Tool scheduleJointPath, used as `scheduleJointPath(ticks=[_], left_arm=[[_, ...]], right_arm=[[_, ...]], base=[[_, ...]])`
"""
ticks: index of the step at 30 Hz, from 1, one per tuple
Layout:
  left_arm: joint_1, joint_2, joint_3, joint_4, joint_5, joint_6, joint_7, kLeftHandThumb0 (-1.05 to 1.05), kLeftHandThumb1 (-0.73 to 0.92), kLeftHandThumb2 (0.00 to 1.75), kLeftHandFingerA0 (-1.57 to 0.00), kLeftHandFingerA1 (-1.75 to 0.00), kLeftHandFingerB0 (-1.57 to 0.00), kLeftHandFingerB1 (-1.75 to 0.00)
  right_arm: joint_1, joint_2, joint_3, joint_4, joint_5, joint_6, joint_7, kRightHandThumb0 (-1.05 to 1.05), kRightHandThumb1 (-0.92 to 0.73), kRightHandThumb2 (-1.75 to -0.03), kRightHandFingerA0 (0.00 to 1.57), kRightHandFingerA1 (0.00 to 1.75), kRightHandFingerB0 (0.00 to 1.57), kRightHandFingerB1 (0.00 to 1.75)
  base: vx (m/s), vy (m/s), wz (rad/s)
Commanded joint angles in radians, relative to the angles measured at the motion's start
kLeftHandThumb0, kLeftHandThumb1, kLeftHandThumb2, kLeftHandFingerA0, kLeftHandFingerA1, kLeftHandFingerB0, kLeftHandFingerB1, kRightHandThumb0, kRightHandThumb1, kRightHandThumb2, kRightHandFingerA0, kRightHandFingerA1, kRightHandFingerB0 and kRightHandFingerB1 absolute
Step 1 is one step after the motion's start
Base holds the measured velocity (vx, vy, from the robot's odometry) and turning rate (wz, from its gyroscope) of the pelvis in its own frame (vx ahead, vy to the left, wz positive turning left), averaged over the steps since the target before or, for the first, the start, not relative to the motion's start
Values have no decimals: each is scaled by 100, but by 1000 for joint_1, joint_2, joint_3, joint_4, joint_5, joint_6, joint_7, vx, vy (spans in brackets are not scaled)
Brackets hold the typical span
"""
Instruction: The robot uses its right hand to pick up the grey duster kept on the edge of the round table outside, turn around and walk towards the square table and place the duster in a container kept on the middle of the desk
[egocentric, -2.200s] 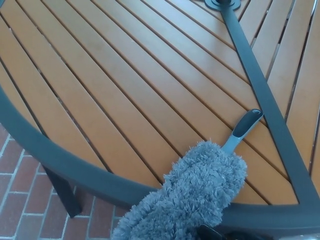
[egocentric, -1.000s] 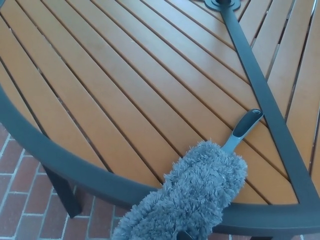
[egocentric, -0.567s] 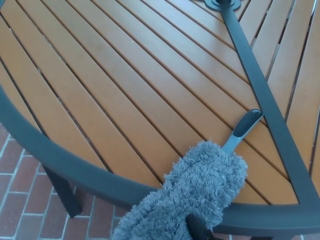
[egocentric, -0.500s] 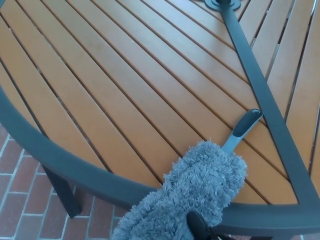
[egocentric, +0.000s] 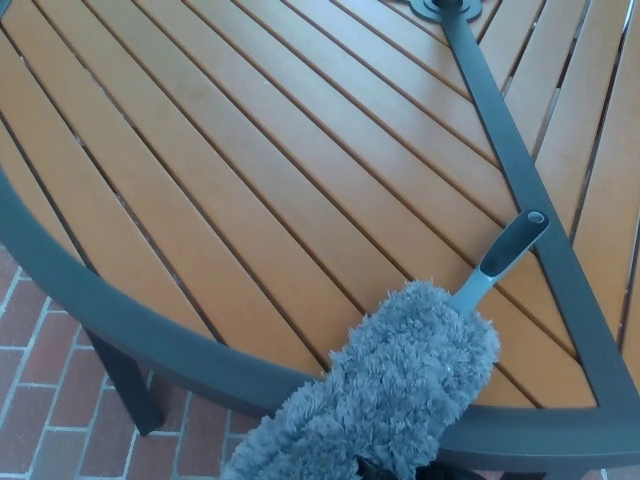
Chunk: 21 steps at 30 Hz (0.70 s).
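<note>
Half the grey duster (egocentric: 390, 390) overhangs the round table (egocentric: 150, 330) rim (bricks below).

Soft even daylight, no hard shadows; faint sheen on table slats (egocentric: 250, 180); image slightly soft, low-resolution

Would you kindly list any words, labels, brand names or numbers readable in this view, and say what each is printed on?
None: no readable text shows anywhere.
The grey duster and its handle carry no visible label.
The round table shows only plain slats and a dark frame.
The brick floor is unmarked.
</note>
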Motion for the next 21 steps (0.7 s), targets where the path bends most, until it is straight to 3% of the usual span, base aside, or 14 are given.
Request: scheduleJointPath(ticks=[1, 5, 6, 10, 11, 13, 17, 18, 20, 21], left_arm=[[10, 3, -8, 9, -2, -94, 8, -2, 49, 109, -97, -98, -89, -70], [7, 6, -10, 13, -1, -84, 12, -4, 50, 109, -99, -97, -91, -71], [7, 7, -16, 11, 6, -82, 20, -3, 49, 110, -99, -99, -83, -83], [5, 7, -21, 11, 6, -84, 23, -1, 49, 110, -98, -98, -81, -83], [4, 5, -19, 9, -2, -82, 16, 1, 49, 105, -100, -98, -93, -71], [0, 1, -15, 8, -12, -77, 5, 2, 49, 106, -99, -98, -93, -71], [-4, 3, -18, 13, -9, -69, 9, 1, 51, 105, -96, -99, -90, -70], [0, 3, -18, 13, -8, -74, 8, -3, 52, 103, -96, -99, -89, -72], [2, 3, -18, 14, -9, -77, 7, -3, 52, 103, -96, -99, -89, -72], [2, 5, -22, 13, -4, -76, 14, -2, 48, 110, -96, -97, -82, -83]], right_arm=[[25, 164, 104, -53, -148, -296, -120, -8, -6, -153, 151, 133, 148, 91], [56, 139, 125, -79, -131, -242, -122, -13, -18, -145, 145, 139, 150, 110], [66, 128, 134, -84, -123, -218, -117, -18, -19, -142, 143, 141, 150, 112], [102, 121, 145, -111, -91, -194, -108, -22, -24, -138, 145, 141, 150, 113], [130, 107, 153, -155, -58, -143, -98, -21, -23, -138, 142, 138, 146, 109], [184, 86, 164, -240, 2, -52, -82, -14, -18, -140, 139, 140, 145, 106], [226, 84, 165, -305, 38, -3, -89, -11, -19, -141, 139, 141, 143, 105], [293, 65, 167, -407, 99, 73, -89, -13, -35, -115, 146, 136, 135, 118], [320, 58, 166, -449, 123, 106, -88, -13, -35, -115, 146, 136, 135, 118], [379, 23, 162, -548, 176, 156, -82, -7, -28, -114, 140, 133, 131, 116]], base=[[0, 0, 0], [0, 0, 0], [0, 0, 0], [0, 0, 0], [0, 0, 0], [0, 0, 0], [0, 0, 0], [0, 0, 0], [0, 0, 0], [0, 0, 0]])
